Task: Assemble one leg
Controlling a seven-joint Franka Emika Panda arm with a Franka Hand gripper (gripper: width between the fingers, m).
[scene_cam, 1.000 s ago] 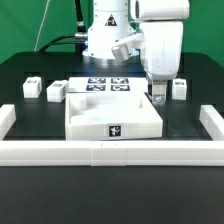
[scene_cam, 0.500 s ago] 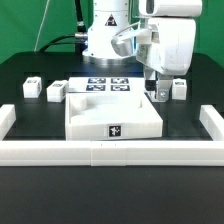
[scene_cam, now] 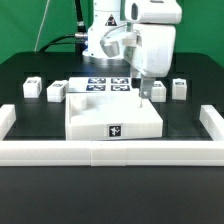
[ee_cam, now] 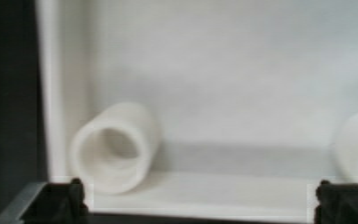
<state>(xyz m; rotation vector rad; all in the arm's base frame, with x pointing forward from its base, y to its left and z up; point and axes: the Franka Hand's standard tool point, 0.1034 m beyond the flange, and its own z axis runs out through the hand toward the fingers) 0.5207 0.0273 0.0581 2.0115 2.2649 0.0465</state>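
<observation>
**Open hand over the panel's corner, leg waiting beside it**

We see the gripper [scene_cam: 143, 92] hanging low over the far corner of the white panel [scene_cam: 112, 118], on the exterior view's right. In the wrist view its two dark fingertips [ee_cam: 60, 197] stand wide apart with nothing between them but the panel's pale surface [ee_cam: 229, 80]. We therefore read the hand as spread and empty.

A round socket [ee_cam: 114, 147] lies close ahead of the fingers in that view, and the edge of a second one shows at the picture's border. We judge that the hand is only moving past here, though these sockets are where a leg must go.

The leg [scene_cam: 158, 92] stands on the black table [scene_cam: 40, 112], just beside the gripper toward the exterior view's right and apart from the panel. A second post [scene_cam: 180, 88] stands further that way. Two more posts [scene_cam: 42, 90] sit well apart, toward the exterior view's left. The marker board [scene_cam: 108, 85] lies flat behind the panel.

The panel stands just short of the white front rail [scene_cam: 110, 152], which we take to be there to brace it against pushing. No leg is seated yet, so the task looks barely begun to us. The nearest leg seems the natural one to grasp.
</observation>
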